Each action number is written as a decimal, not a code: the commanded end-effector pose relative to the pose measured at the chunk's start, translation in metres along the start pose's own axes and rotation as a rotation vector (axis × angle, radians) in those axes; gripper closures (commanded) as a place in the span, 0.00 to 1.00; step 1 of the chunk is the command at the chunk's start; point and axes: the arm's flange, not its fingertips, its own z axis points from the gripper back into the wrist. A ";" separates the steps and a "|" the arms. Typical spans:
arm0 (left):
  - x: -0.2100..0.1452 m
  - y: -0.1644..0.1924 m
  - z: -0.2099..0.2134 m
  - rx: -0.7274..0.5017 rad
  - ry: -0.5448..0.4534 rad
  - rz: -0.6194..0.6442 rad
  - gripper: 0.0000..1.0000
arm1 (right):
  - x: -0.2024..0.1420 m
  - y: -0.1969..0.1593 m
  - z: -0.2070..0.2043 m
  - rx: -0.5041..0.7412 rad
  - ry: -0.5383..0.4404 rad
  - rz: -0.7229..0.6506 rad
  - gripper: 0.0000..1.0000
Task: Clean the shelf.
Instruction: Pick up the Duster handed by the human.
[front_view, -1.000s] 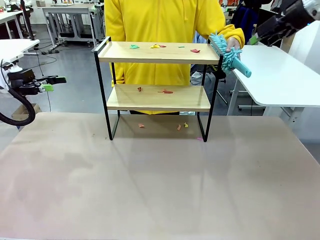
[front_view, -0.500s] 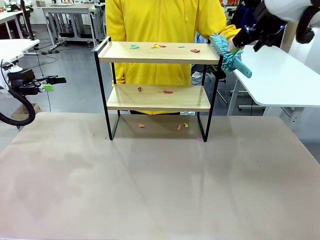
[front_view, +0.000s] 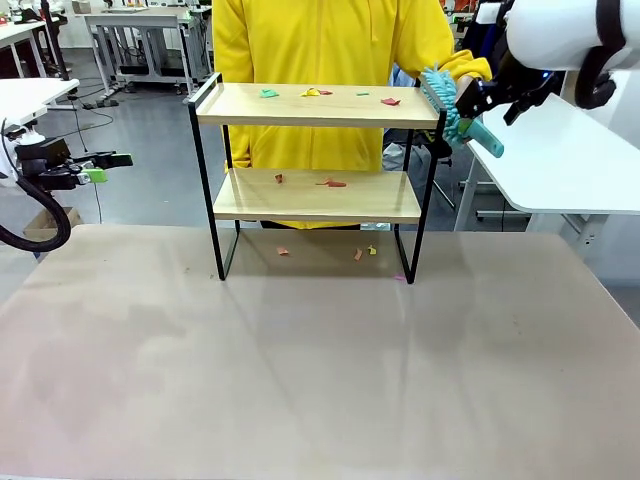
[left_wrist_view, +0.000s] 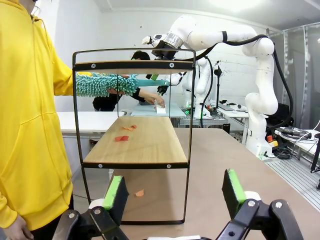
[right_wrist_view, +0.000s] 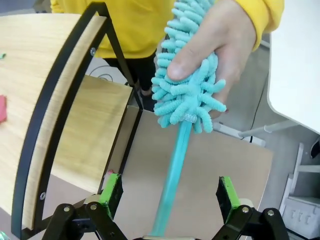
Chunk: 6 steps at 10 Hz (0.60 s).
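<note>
The shelf (front_view: 250, 105) runs side to side; off its right end the duster handle (right_wrist_view: 175, 150) points into my right gripper (right_wrist_view: 169, 192), fingers apart; left gripper (left_wrist_view: 174, 192) apart too.

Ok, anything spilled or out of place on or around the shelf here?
Yes: coloured scraps litter the shelf, on its top board and lower board, and the table beneath. Oddly, a person's hand holds the teal duster by its fluffy head, handle toward the open right gripper.
</note>
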 end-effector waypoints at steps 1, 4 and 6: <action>0.001 -0.002 0.000 -0.007 0.008 -0.017 0.00 | -0.005 0.013 -0.004 -0.050 0.013 -0.058 0.00; 0.001 -0.002 0.000 -0.007 0.008 -0.017 0.00 | -0.010 0.013 -0.011 -0.079 0.010 -0.089 0.59; 0.001 -0.002 0.000 -0.007 0.008 -0.017 0.00 | -0.010 0.012 -0.008 -0.067 0.016 -0.109 1.00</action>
